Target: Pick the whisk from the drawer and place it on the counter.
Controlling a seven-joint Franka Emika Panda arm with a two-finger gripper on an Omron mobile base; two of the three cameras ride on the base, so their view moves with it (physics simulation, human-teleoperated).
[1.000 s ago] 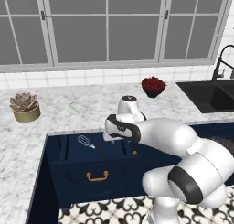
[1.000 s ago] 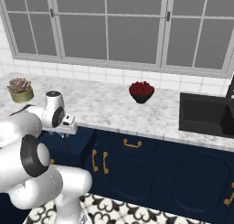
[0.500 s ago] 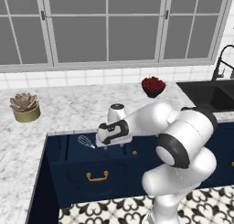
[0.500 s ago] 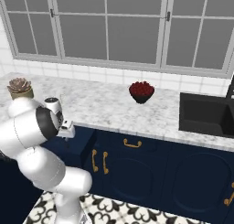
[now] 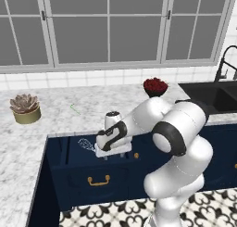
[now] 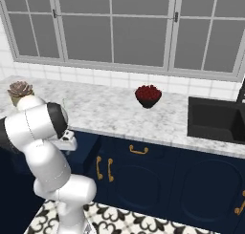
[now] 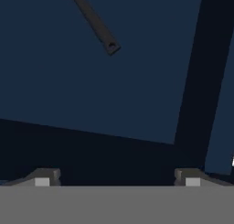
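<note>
I've got the end effector [image 7: 117, 177] down inside the open drawer [image 5: 69, 168], fingers spread as wide as they go and pinching nothing; in the hand view the two grey tips sit far apart at the bottom edge with only the dark blue drawer floor between them. The whisk [image 5: 86, 144] lies on that floor, not yet touched. From the left base view I can see its silvery wire head toward the left of the drawer, just beside the hand and partly hidden by it, so the whisk sits to the left of my wrist and slightly toward the back wall. In the hand view the thin black handle [image 7: 94, 21] runs diagonally from the upper left edge down to its end, which has a small hole, near upper centre; the head is out of that frame. So the thing I want is well ahead of the fingertips along the camera's up direction and a little to the left, and its long axis is slanted against the line joining the two tips, neither square across nor parallel. My judgement is that the coming move turns on this: I need to carry the hand forward over the handle and roll the wrist somewhat so the fingers close across the handle and not along it. The white marble table [image 5: 60, 115] behind the drawer is where it goes afterwards. The drawer's side wall, the dark band at the right of the hand view, looks apart from the whisk, so I expect room to close.
</note>
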